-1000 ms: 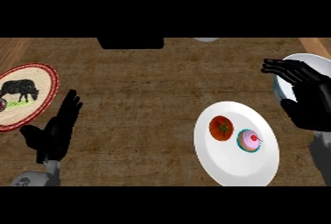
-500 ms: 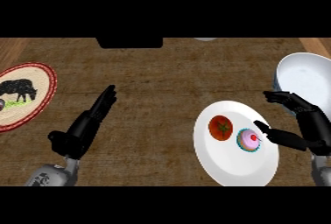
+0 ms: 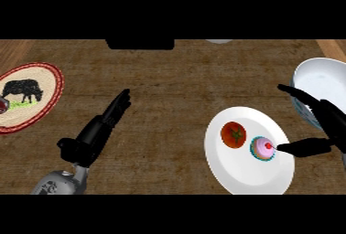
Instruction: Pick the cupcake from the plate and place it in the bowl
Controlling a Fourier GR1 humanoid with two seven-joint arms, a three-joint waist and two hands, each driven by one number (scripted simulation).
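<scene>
The cupcake [image 3: 263,148] sits on the white plate [image 3: 247,176], right of a tomato [image 3: 234,135], toward the plate's right rim. The bowl [image 3: 323,81] stands just beyond the plate's upper right edge, so the carry will be short.

The right robot hand [image 3: 323,123] is spread open around the cupcake's right side and holds nothing. Its thumb [image 3: 303,148] points left with its tip at the cupcake's edge, touching or nearly so, while the fingers [image 3: 303,94] arch above, well clear of the frosting.

To do this step well, I would bring those fingers down over the far side of the cupcake, so thumb and fingers face each other across its wrapper, not its soft top. Closing low on the wrapper should keep the frosting whole. The tomato lies just beside the cupcake on the left, so the fingers ought to come in from above, not sweep across the plate, or they may knock it. Then lift straight up before swinging right to the bowl.

The left robot hand [image 3: 98,132] lies over the tabletop [image 3: 182,77] at lower left, fingers straight and together, pointing up and to the right, holding nothing. It looks idle. A patterned plate with a cow picture [image 3: 27,98] sits at the far left, well apart from all this.
</scene>
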